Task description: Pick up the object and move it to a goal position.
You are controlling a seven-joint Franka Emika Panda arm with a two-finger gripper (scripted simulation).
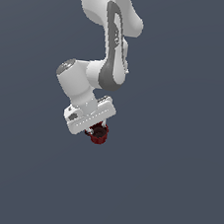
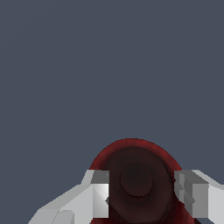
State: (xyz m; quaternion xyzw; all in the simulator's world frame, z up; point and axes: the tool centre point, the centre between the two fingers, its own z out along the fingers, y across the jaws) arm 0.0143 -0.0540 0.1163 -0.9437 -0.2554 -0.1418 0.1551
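A: How did the white two-fingered gripper (image 2: 142, 197) stand?

B: Its jaws bracketed the small dark red mug (image 2: 136, 175), seemingly clamped across the rim.

A: Handling?

B: Probably light, rigid and smooth, best held across the walls. The mug sat directly beneath the gripper, its interior dark.

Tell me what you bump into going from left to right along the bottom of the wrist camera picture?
First a white finger of the gripper, then the dark red mug in the middle, then the other white finger.
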